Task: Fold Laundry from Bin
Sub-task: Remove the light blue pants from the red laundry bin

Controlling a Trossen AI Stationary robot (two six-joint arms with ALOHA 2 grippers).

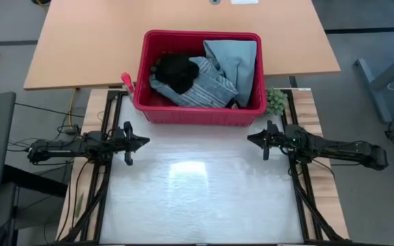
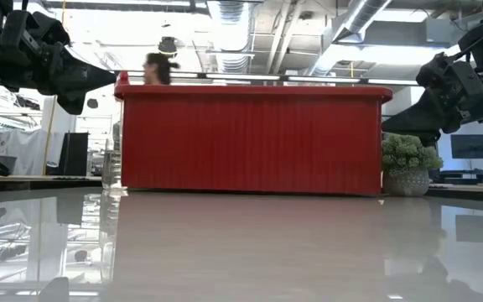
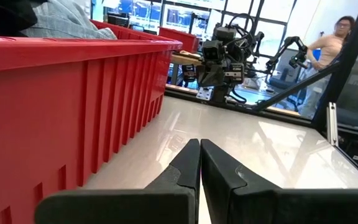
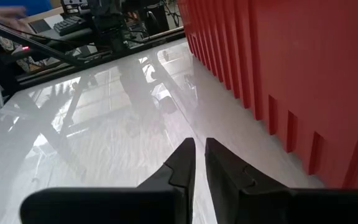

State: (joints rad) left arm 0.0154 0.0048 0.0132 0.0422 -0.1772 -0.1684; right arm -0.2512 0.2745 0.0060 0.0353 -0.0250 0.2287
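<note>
The bin (image 1: 198,117) holds the laundry (image 1: 211,75), perhaps four garments; left hand shut, right slightly open, both empty.

The bin (image 2: 250,138) wall hides the laundry (low view); person's (image 3: 335,43) face blurred.

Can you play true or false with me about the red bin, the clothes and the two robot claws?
1. All the laundry is inside the bin. True.
2. The left gripper is holding a shirt. False: it is shut on nothing, beside the bin, above the table.
3. A striped garment lies in the bin. True.
4. The right gripper is reaching into the bin. False: it hangs outside, in front of the bin.
5. A folded garment lies on the table. False: no clothing is there.
</note>
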